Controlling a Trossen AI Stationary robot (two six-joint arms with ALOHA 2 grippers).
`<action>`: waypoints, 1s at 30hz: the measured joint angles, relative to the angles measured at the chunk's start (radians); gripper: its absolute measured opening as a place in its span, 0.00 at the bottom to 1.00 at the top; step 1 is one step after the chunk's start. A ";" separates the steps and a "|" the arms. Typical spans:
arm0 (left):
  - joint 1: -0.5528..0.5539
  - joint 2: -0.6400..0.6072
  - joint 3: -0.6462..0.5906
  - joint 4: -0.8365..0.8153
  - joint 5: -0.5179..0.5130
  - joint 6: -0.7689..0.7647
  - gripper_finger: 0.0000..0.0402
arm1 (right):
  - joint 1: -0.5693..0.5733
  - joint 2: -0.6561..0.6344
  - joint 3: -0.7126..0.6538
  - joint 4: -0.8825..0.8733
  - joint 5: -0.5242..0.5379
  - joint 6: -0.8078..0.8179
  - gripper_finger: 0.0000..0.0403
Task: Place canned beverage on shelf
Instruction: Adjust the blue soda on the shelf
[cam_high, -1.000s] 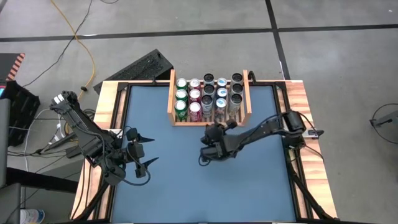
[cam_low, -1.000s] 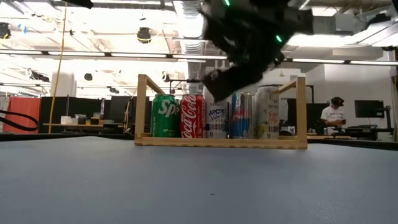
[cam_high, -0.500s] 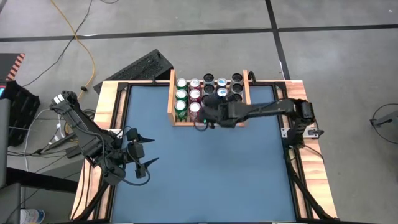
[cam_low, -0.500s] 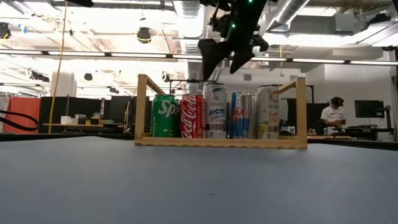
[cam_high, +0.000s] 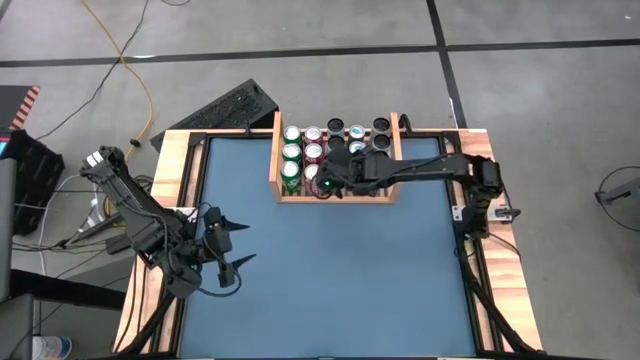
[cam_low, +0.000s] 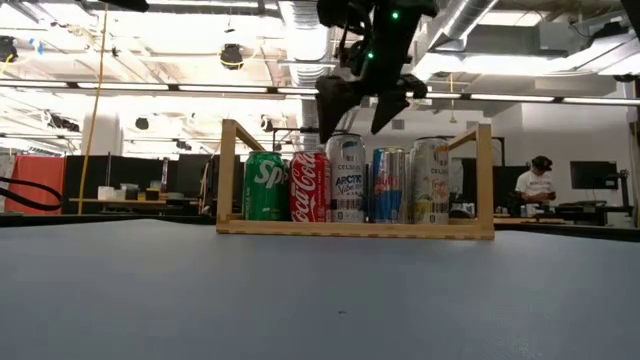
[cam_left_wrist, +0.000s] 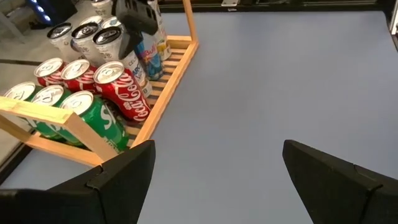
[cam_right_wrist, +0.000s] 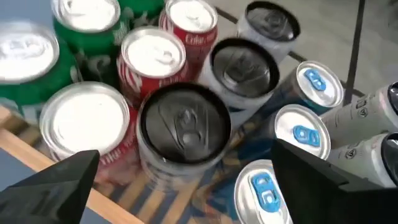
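- The blue surface (cam_high: 330, 270) carries the shelf (cam_high: 279, 160) at its far edge, filled with rows of cans.
- One second ago the right gripper (cam_low: 359, 100) hung clenched in front of the shelf; it now stands released over the front row.
- The canned beverage (cam_low: 346, 179), black-topped, stands upright in the front row, directly below the right gripper and between its fingers, apparently delivered.
- The left gripper (cam_high: 232, 241) waits released, well apart.
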 joint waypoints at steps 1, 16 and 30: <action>0.000 0.000 0.000 0.000 0.000 -0.001 0.85 | 0.008 -0.003 0.000 -0.002 0.012 0.001 0.70; 0.000 0.000 0.000 -0.001 0.000 0.003 0.85 | 0.087 -0.114 0.014 -0.394 -0.016 -0.060 0.68; 0.000 0.000 0.000 -0.001 -0.002 0.002 0.85 | 0.100 -0.113 0.014 -0.225 -0.181 -0.472 0.68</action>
